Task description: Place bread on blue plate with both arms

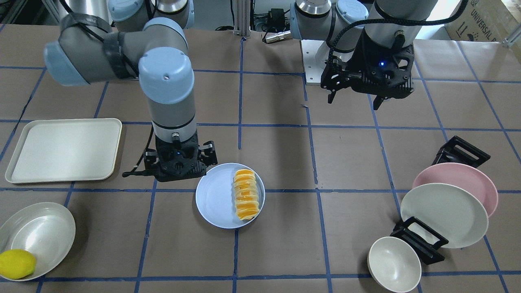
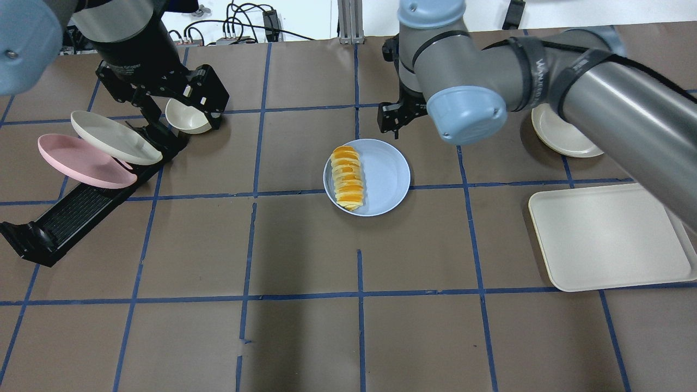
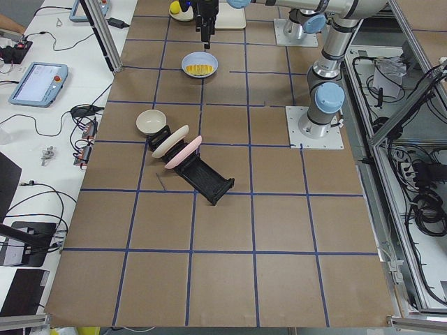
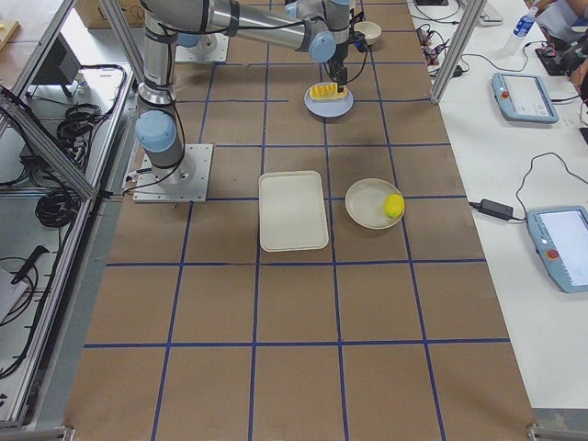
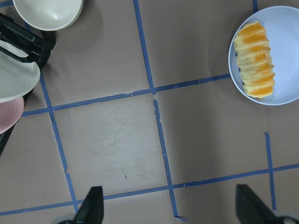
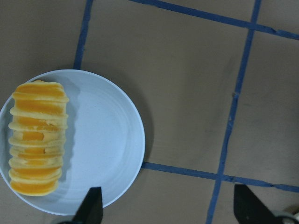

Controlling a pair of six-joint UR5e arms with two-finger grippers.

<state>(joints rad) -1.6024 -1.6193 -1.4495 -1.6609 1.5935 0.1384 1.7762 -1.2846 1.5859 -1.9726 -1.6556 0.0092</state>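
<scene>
The bread (image 1: 246, 194), striped orange and cream, lies on the blue plate (image 1: 215, 199) near the table's middle, on the plate's half away from my right gripper. It also shows in the overhead view (image 2: 348, 177) on the plate (image 2: 386, 177). My right gripper (image 1: 175, 167) hovers just beside the plate's rim, open and empty; its wrist view shows the bread (image 6: 37, 137) and plate (image 6: 107, 149) off to the left of its spread fingers. My left gripper (image 1: 355, 99) is open, empty and raised near its base, far from the plate (image 5: 287, 46).
A cream tray (image 1: 63, 148) lies on my right side, and nearer the table's far edge stands a white bowl (image 1: 36, 234) with a lemon (image 1: 16, 263). On my left side a black rack (image 2: 71, 212) holds a pink plate (image 1: 460, 179) and a cream plate (image 1: 443, 213); a small bowl (image 1: 394, 264) stands beside it.
</scene>
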